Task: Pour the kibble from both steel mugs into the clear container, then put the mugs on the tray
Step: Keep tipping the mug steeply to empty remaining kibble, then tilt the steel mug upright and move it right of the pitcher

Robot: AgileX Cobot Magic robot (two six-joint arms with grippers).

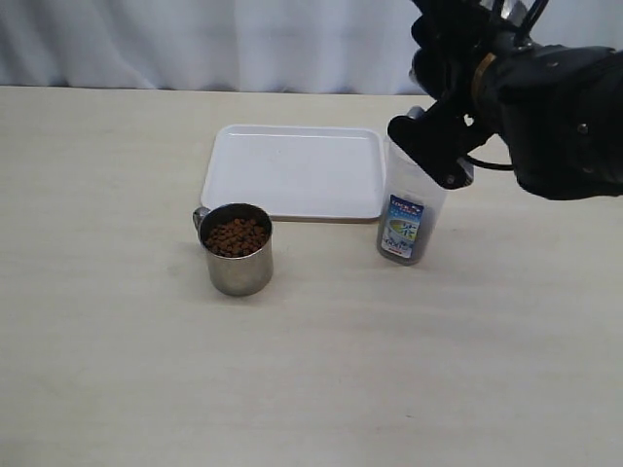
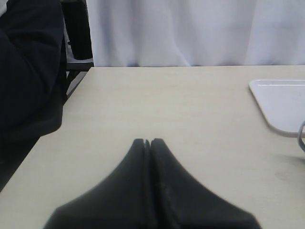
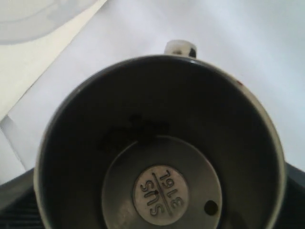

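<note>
**Exterior view.** A white tray (image 1: pixel 292 170) is shown lying flat on the table (image 1: pixel 117 370). A full mug (image 1: pixel 238 261), heaped with kibble (image 1: pixel 236 236), stands upright just in front of the tray's near left corner. The clear container (image 1: pixel 407 219) stands upright beside the tray's near right corner, and a dark layer is seen at its bottom. Its mouth is hidden by the right gripper (image 1: pixel 433 146), which is held directly above it.

**Left wrist view.** The left gripper (image 2: pixel 148 142) is seen with its fingers pressed together and nothing between them, above bare table. A corner of the tray is seen off to one side.

**Right wrist view.** An emptied mug (image 3: pixel 157 105), clamped by the right gripper, is viewed through its mouth. A single pellet (image 3: pixel 210 207) is seen on its base, beside a stamped "SUS 316" disc.
</note>
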